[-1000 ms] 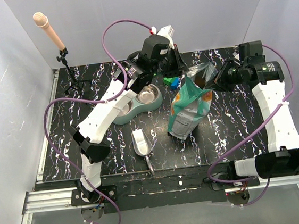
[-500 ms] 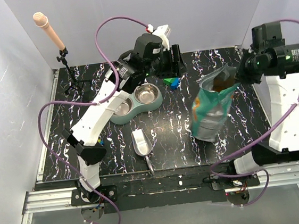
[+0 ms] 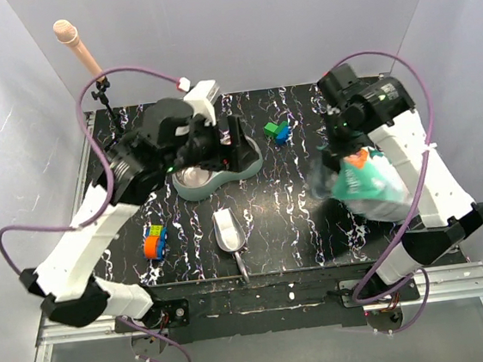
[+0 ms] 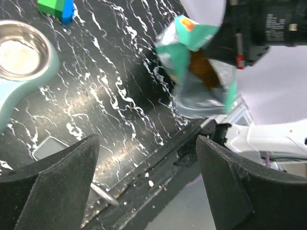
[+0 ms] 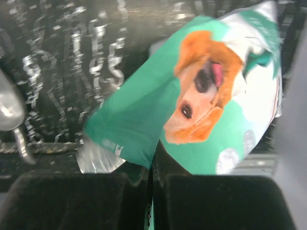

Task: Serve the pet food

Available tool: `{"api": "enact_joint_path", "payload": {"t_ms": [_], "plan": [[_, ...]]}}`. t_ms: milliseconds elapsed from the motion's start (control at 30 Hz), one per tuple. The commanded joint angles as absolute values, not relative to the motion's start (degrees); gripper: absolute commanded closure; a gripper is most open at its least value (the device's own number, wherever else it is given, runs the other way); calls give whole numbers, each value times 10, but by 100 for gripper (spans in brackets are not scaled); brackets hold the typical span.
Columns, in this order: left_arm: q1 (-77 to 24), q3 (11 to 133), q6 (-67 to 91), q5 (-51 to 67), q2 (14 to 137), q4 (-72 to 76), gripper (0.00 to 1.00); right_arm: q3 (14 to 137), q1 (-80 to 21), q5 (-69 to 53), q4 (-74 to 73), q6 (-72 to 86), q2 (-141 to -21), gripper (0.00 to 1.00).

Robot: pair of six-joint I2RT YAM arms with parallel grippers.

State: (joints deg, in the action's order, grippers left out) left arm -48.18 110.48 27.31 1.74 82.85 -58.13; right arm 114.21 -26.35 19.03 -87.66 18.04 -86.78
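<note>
My left gripper is spread wide and holds nothing. The bowl lies close by to its left, and the scoop lies below it. My right gripper is pinched onto the top edge of the bag, which hangs tilted beneath it. The pet food sits inside the bag. I judge it to be light, loose pellets that spill freely, so I would handle it through the soft, slippery bag or by the scoop's handle.
</note>
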Motion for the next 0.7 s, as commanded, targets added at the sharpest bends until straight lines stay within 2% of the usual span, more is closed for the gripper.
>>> {"api": "enact_joint_path", "payload": {"t_ms": [0,133,233,333,500,567,667], "plan": [[-480,983,333,79,775,-502,19,1089,-313,57,-825,251,-816,99],[-481,947,373,150,800,-461,26,1020,-325,8,-778,231,-778,99],[-481,960,374,137,837,-465,21,976,-325,-23,-745,202,-752,99],[-483,974,377,145,881,-476,20,964,-325,-43,-738,199,-742,99],[-529,967,361,150,896,-473,27,915,-325,-61,-692,221,-711,99],[-555,957,347,137,878,-467,23,907,-324,-58,-686,229,-706,99],[-574,909,340,134,843,-423,9,907,-325,-62,-684,239,-701,99]]}}
